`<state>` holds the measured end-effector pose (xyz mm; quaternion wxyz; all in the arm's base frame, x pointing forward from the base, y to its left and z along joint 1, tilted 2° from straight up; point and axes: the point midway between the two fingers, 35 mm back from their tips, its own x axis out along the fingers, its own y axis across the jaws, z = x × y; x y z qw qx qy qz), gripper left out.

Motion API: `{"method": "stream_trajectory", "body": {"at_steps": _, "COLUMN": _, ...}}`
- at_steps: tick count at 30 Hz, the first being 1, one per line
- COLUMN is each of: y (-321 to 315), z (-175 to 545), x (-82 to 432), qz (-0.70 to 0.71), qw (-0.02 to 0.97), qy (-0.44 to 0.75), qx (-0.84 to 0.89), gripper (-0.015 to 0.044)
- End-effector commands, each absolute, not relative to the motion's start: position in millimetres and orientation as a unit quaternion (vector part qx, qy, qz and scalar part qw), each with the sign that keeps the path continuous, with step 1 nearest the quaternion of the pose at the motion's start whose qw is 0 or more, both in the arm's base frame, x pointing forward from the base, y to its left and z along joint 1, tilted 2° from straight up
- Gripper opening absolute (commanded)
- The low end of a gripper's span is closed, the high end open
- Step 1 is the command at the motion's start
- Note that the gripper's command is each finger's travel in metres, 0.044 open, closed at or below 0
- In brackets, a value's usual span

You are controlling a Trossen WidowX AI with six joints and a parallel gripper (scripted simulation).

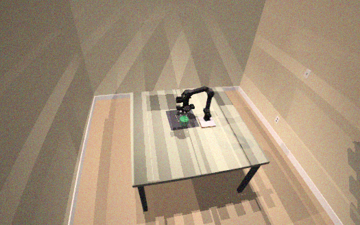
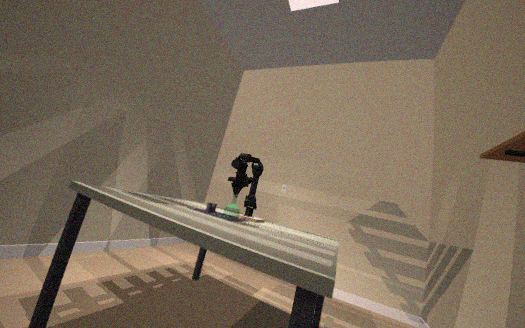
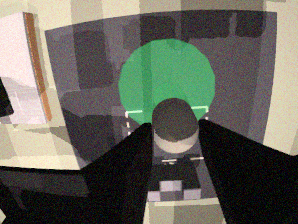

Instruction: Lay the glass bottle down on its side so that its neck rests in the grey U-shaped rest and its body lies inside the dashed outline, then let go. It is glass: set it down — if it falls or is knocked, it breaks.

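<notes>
One bottle [image 1: 184, 119] [image 2: 232, 210] [image 3: 167, 70], upright, gripped by tool [image 1: 184, 111] [image 2: 235, 194] [image 3: 175, 125], inside mat's [image 1: 173, 124] [image 3: 250, 75] edges.

- The glass bottle [image 1: 184, 119] [image 2: 232, 210] [image 3: 167, 70] is green, its top dark grey above a pale band.
- The gripper [image 1: 185, 112] [image 2: 235, 194] [image 3: 175, 125] is black.
- The mat [image 1: 173, 124] [image 3: 245, 75] is dark purplish grey, with a dashed white outline [image 3: 200, 108].
- The bench [image 1: 165, 168] [image 2: 191, 225] is pale greenish grey, striped with light and shadow.
</notes>
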<state>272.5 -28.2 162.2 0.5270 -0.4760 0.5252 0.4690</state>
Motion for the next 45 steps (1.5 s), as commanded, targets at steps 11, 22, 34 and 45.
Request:
{"method": "stream_trajectory", "body": {"at_steps": 11, "y": -44, "z": 167, "x": 271, "qz": 0.473, "qw": 0.530, "qy": 0.521, "qx": -0.473, "gripper": 0.0104}}
{"method": "stream_trajectory", "body": {"at_steps": 22, "y": -51, "z": 168, "x": 270, "qz": 0.481, "qw": 0.535, "qy": 0.513, "qx": -0.468, "gripper": 0.0104}}
{"method": "stream_trajectory", "body": {"at_steps": 34, "y": -59, "z": 169, "x": 269, "qz": 0.490, "qw": 0.540, "qy": 0.505, "qx": -0.462, "gripper": 0.0104}}
{"method": "stream_trajectory", "body": {"at_steps": 45, "y": -67, "z": 169, "x": 269, "qz": 0.498, "qw": 0.545, "qy": 0.498, "qx": -0.456, "gripper": 0.0104}}
